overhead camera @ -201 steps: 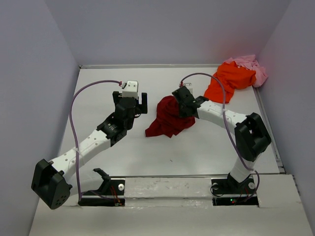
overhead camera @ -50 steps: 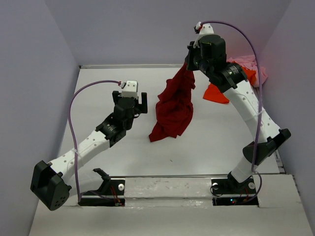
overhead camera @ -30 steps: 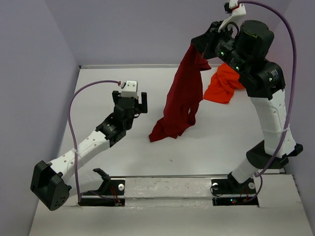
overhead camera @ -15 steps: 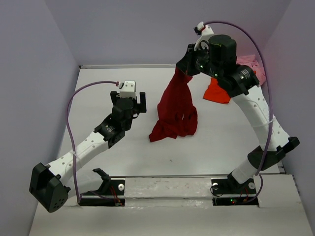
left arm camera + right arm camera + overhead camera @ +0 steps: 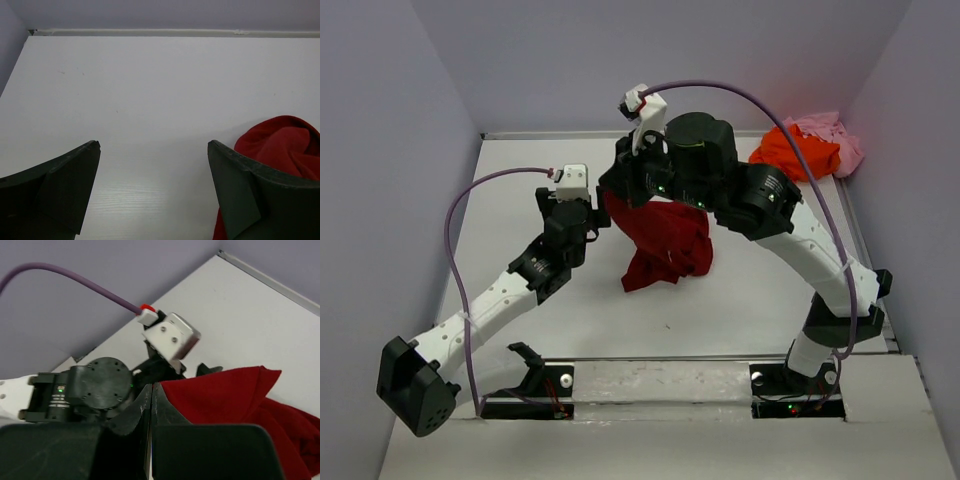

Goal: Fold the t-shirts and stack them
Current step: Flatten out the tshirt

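- The right end effector (image 5: 616, 192) is clamped tight on a top edge of the dark red t-shirt (image 5: 663, 240). In the right wrist view its fingers (image 5: 130, 415) are pressed together, with red cloth (image 5: 225, 395) coming out between them.
- The dark red shirt is near the middle of the tabletop (image 5: 730, 320), a little toward the left edge. Its held corner is raised at the far-left end.
- From that corner the cloth drops and spreads toward the near edge. Its long axis runs roughly far to near, and its lower end is bunched on the tabletop.
- The shirt is crumpled, and the sleeves and collar cannot be made out.
- The left end effector (image 5: 572, 212) is spread wide and holds nothing. It is just left of the held corner and points toward the far edge.
- In the left wrist view a rounded red fold (image 5: 282, 145) shows beside the right finger (image 5: 250, 195). Whether they touch cannot be told.
- The bright orange t-shirt (image 5: 796, 152) lies crumpled in the far right corner.
- The pale pink t-shirt (image 5: 838, 136) is heaped against it, nearer the right edge.
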{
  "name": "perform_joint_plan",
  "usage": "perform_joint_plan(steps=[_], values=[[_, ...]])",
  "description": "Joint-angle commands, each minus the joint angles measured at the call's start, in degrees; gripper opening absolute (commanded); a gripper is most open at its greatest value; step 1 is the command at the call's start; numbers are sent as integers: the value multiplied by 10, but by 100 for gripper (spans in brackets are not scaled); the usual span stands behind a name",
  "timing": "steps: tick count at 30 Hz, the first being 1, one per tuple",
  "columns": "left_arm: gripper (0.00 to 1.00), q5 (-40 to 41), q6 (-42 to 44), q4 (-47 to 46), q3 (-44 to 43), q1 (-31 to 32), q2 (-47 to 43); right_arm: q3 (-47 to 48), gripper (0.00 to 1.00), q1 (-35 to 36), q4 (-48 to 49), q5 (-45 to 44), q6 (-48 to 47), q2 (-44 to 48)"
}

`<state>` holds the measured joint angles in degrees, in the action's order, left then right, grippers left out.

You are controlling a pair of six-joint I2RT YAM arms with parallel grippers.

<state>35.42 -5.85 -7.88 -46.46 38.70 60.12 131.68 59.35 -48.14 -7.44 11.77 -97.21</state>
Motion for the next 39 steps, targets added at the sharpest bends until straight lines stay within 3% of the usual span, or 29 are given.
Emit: perform_joint_plan(steps=[1, 10, 13, 16, 22, 29, 34, 39], values=[[99, 39, -2, -26, 2, 3, -18, 70, 0, 32, 1, -36, -8, -47], [99, 72, 3, -35, 12, 2, -47, 242, 0, 48, 10, -6, -21, -164], [99, 69, 3, -35, 11, 2, -43, 188, 0, 48, 32, -59, -52, -115], [99, 66, 2, -34, 9, 2, -39, 86, 0, 48, 50, -205, -82, -49], [99, 64, 1, -32, 9, 2, -43, -54, 0, 0, 53, -360, -77, 42], [99, 53, -1, -27, 4, 2, -31, -103, 0, -31, 54, -519, -132, 97], [99, 43, -3, -23, 1, 2, -25, -206, 0, -67, 54, -575, -122, 117], [99, 39, -3, -20, 0, 2, -20, -351, 0, -145, 36, -551, -43, 119]])
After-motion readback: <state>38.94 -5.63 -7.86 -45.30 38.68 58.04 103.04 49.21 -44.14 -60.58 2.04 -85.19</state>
